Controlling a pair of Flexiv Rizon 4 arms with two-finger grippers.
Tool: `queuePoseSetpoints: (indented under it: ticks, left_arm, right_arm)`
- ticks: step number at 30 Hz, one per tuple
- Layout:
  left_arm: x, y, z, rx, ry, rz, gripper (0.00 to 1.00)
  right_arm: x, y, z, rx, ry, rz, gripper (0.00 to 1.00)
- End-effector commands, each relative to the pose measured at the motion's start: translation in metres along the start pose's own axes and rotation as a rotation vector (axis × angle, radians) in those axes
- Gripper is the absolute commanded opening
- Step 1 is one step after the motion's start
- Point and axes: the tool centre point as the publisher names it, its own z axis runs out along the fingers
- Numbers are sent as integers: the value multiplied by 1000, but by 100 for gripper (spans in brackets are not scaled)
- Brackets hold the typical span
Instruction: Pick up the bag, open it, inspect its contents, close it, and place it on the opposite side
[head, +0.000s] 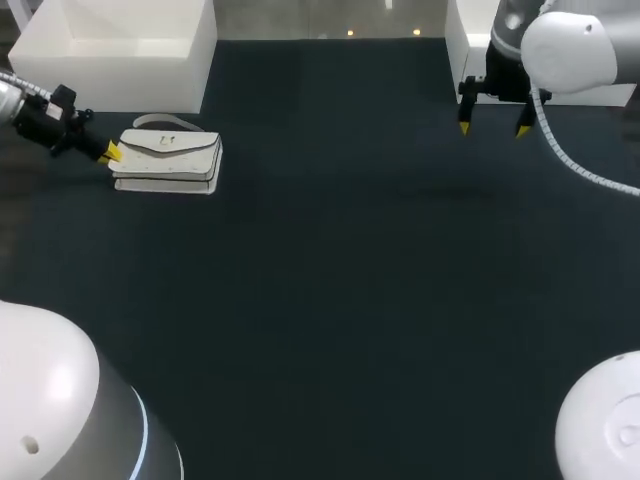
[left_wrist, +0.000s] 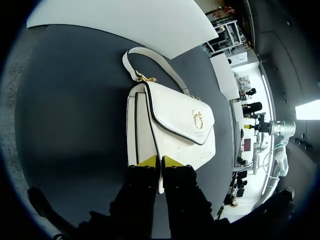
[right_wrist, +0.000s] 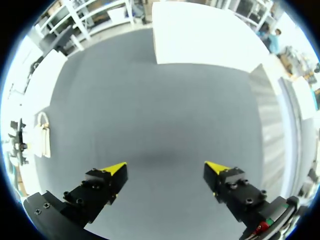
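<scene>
A white handbag (head: 170, 160) with a gold clasp (left_wrist: 198, 119) lies flat on the dark table at the far left, its strap (left_wrist: 150, 60) toward the back. My left gripper (head: 110, 153) is at the bag's left end, low over the table. In the left wrist view its yellow tips (left_wrist: 159, 161) are nearly together, pinching a thin edge of the bag (left_wrist: 175, 125) between them. My right gripper (head: 492, 128) hangs open above the far right of the table, nothing between its fingers (right_wrist: 165, 170). From there the bag (right_wrist: 42, 135) shows small, far off to one side.
A white box (head: 110, 50) stands right behind the bag at the back left. Another white box (head: 470, 40) stands at the back right, behind my right gripper. The dark table mat (head: 340, 300) stretches between the two arms.
</scene>
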Motion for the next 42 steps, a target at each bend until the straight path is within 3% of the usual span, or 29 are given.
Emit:
queuePoseSetpoints:
  ticks: [1, 11, 25, 42]
  left_arm:
    - [-12, -4, -8, 2, 35, -5, 0]
    - [-29, -8, -29, 33, 78, -16, 0]
    - [-54, -8, -59, 12, 85, -20, 0]
    - [-85, -34, -79, -32, 94, -10, 0]
  right_arm:
    - [-4, -4, -6, -35, -3, 12, 100]
    - [-11, -1, -10, -47, -8, 38, 100]
    - [-11, -1, -10, -47, -8, 38, 100]
    - [-11, -1, -10, -47, -8, 38, 100]
